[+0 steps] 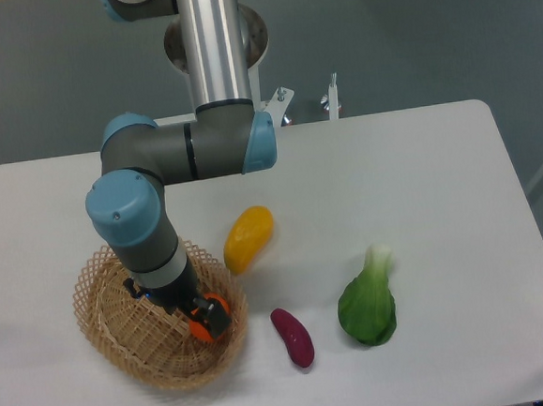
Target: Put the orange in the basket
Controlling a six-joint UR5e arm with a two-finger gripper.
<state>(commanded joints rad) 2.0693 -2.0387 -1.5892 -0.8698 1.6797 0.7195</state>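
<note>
My polished silver tube arm [210, 48], grey joint housings with light-blue end caps [120, 208], a white wrist band, small black jaws with a blue light

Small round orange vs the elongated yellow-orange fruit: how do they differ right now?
Shape: the small round orange is ball-shaped; the elongated yellow-orange fruit is an oblong lying flat.
Colour: the orange is deep orange; the long fruit is paler, more yellow.
Place: the orange is inside the woven wicker basket, at the gripper; the long fruit lies free on the white table, just beyond the basket's rim.
Both look smooth-skinned.
</note>
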